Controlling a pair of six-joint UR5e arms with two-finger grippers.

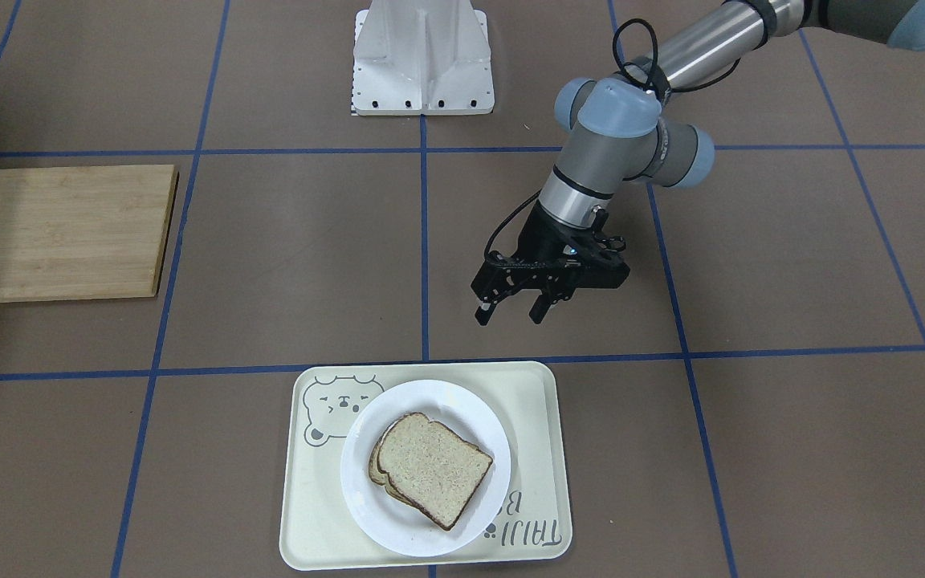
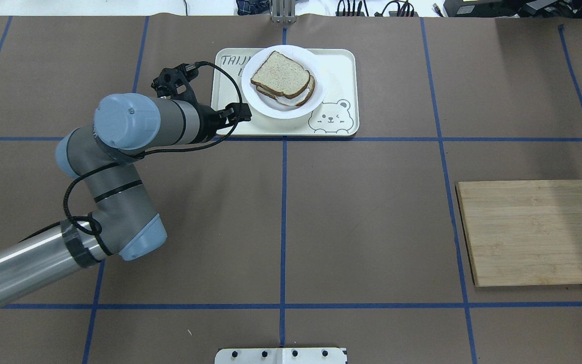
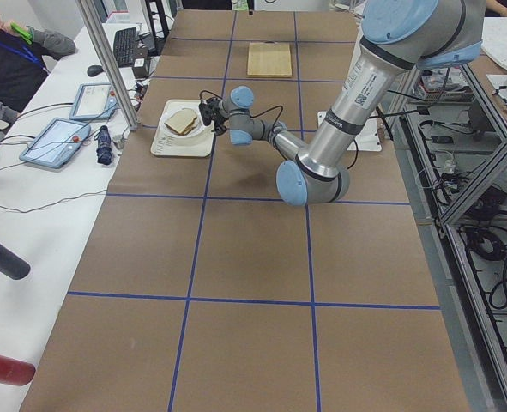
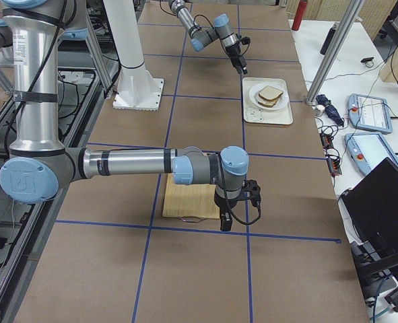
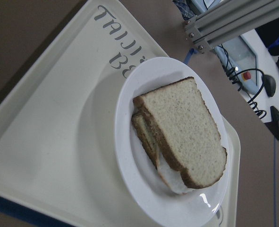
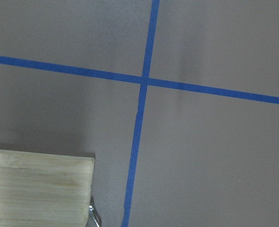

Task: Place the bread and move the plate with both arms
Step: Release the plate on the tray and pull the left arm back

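The plain dark-crusted slice of sandwich bread lies atop another slice on the round glossy white plate, which sits on the cream bear-print tray on the brown desk. The left black two-finger end effector hangs near the tray, spread wide and empty. Whether the right end effector is spread or closed cannot be told.

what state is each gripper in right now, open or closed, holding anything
left gripper: open, holding nothing.
right gripper: open or closed cannot be told, since it shows only in the exterior right view; holding nothing.
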